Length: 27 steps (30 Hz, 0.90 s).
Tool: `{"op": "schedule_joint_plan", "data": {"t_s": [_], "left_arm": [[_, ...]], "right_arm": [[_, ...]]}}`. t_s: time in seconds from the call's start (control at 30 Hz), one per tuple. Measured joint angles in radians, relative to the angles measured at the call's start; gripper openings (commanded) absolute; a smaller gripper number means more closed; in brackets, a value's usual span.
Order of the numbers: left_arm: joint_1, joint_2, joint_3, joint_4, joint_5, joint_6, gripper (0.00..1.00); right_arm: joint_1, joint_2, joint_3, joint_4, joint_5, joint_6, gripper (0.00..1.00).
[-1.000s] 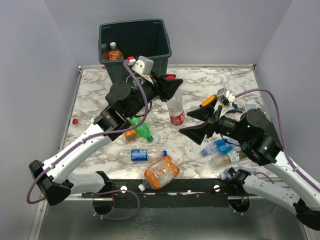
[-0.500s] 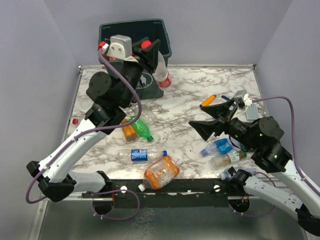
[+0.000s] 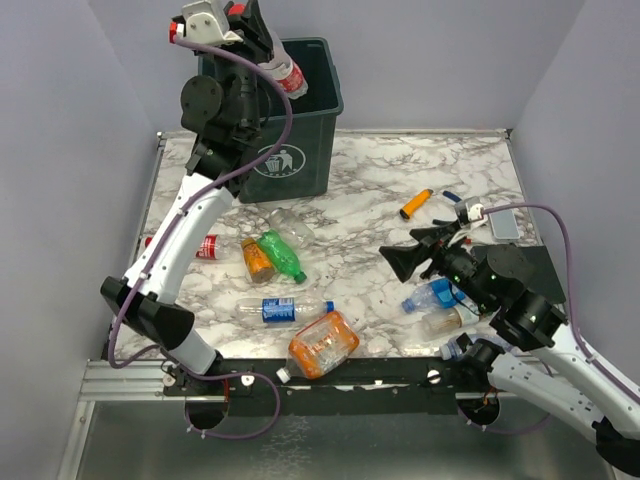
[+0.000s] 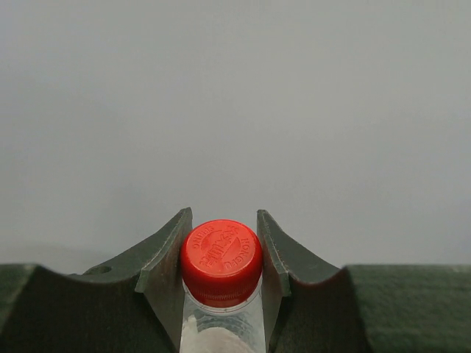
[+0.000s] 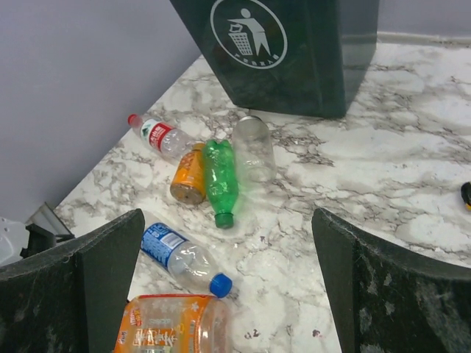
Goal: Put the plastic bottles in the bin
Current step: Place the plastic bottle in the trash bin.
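Red cap (image 4: 221,254), raised lettering on top too fine to read, pinched with the neck of a clear bottle (image 3: 285,72) between the narrowly set jaws of the left gripper (image 4: 222,220). Red label band on that bottle, writing unreadable. In the overhead view, held high at the upper left, tilted, above the far left part of the dark green bin (image 3: 305,110). White litter symbol (image 5: 248,26) on the bin front.

Right gripper (image 5: 227,213) at lower right of the overhead view, jaws spread wide, gripping nothing.

On the marble worktop (image 3: 400,170): red-labelled bottle (image 5: 163,136), orange bottle (image 5: 190,174) touching a green bottle (image 5: 219,176), unlabelled clear bottle (image 5: 254,147) just beside. Blue-labelled bottle (image 5: 180,257) and large orange-tinted bottle (image 5: 169,327) nearer the front edge. Label print too small to read. Three more bottles (image 3: 437,294) tucked beside the right arm.

Bin near the rear edge. Grey walls (image 3: 60,150) close on left, right and back. Bare marble between bin and right jaws.
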Motion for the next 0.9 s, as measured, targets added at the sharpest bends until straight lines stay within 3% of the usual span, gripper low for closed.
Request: {"op": "schedule_joint_plan", "data": {"t_s": [0.5, 0.9], "left_arm": [[0.093, 0.201, -0.006, 0.108, -0.090, -0.031, 0.00], [0.093, 0.304, -0.010, -0.055, -0.014, -0.090, 0.00]], "right_arm": [[0.000, -0.072, -0.097, -0.003, 0.042, 0.060, 1.00], [0.000, -0.108, -0.119, -0.027, 0.070, 0.076, 1.00]]}}
